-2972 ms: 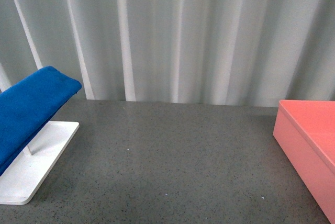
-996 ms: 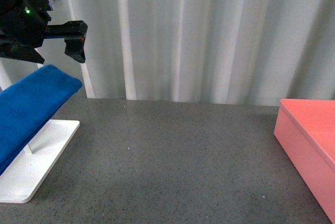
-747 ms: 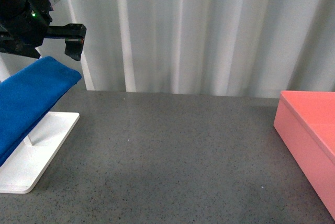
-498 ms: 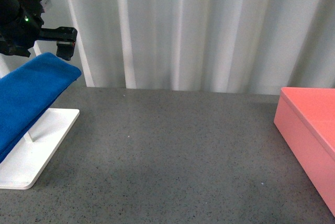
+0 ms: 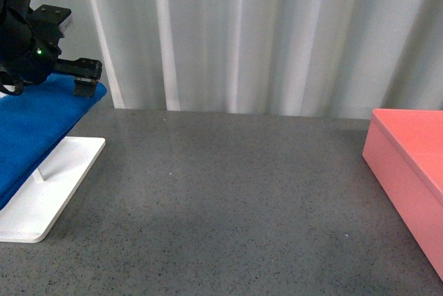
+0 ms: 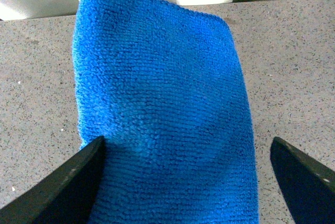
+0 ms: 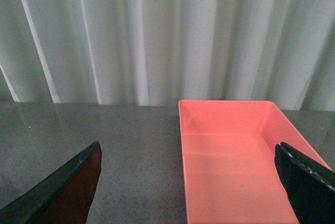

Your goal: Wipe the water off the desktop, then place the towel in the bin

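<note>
From the front, the left end effector hangs at the far left, right at the far upper end of the blue microfibre towel. The towel slopes above a white tray base at the left edge of the dark speckled counter. The salmon-pink bin sits at the right edge, well apart from the towel, and a pale pleated curtain closes the far side. In the left wrist view the left end effector's fingers are spread wide and released, one on each side of the towel, grasping nothing (whether either touches the cloth I cannot tell). In the right wrist view the right end effector is likewise released, its dark fingers wide apart above the counter and the bin, whose open top faces the camera.
</note>
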Controlling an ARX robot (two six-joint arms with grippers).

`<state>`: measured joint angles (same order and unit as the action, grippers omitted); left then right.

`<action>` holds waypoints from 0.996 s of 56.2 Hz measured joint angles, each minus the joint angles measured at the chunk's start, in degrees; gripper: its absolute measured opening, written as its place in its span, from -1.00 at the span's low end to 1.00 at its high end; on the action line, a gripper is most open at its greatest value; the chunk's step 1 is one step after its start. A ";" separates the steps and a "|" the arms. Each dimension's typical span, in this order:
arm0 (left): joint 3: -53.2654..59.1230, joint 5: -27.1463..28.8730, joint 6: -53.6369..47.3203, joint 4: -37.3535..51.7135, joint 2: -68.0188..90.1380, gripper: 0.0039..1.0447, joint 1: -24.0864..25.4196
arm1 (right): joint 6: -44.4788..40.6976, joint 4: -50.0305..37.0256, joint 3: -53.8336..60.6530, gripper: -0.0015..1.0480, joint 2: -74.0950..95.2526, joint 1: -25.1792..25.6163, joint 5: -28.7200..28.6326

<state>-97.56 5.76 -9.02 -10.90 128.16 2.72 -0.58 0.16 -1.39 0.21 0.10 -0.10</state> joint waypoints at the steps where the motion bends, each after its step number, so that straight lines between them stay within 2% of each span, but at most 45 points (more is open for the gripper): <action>1: 0.15 0.11 0.00 0.20 0.00 0.73 -0.02 | 0.00 0.00 0.00 0.87 0.00 0.00 0.00; 17: 2.73 -0.81 0.02 1.99 -0.02 -0.13 -0.02 | 0.00 0.00 0.00 0.87 0.00 0.00 0.00; 25: 4.46 -1.51 -0.04 3.87 -0.15 -0.76 0.24 | 0.00 0.00 0.00 0.87 0.00 0.00 0.00; 29: 4.70 -1.70 -0.09 4.28 -0.37 -0.93 0.46 | 0.00 0.00 0.00 0.87 0.00 0.00 0.00; 41: 5.64 -3.65 0.00 3.56 -3.02 -0.94 0.02 | 0.00 0.00 0.00 0.87 0.00 0.00 0.00; 56: 7.19 -10.21 0.59 2.49 -13.73 -0.94 -3.74 | 0.00 0.00 0.00 0.87 0.00 0.00 0.00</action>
<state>-90.37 -4.45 -8.43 -8.40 114.43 -1.02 -0.58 0.16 -1.39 0.21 0.10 -0.10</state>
